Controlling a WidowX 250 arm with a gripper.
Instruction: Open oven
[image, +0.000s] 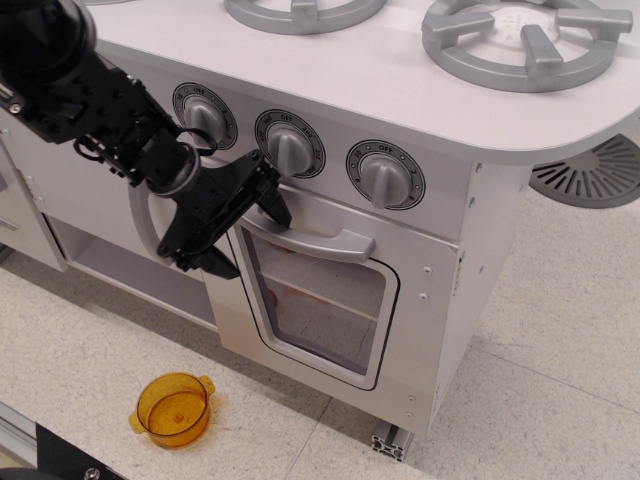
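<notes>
The white toy oven has a door (325, 305) with a rounded clear window, a grey bar handle (320, 238) and three grey knobs (292, 146) above. The door stands closed. My black gripper (245, 225) is open at the handle's left end. Its upper finger (270, 195) lies over the handle's top left corner. Its lower finger (205, 262) sits by the door's left edge. It holds nothing.
An orange translucent pot (175, 408) sits on the speckled floor in front of the oven's left side. A plain white cabinet (70, 200) is to the left behind my arm. Grey burners (520, 40) top the counter. A metal frame foot (388, 440) juts out below.
</notes>
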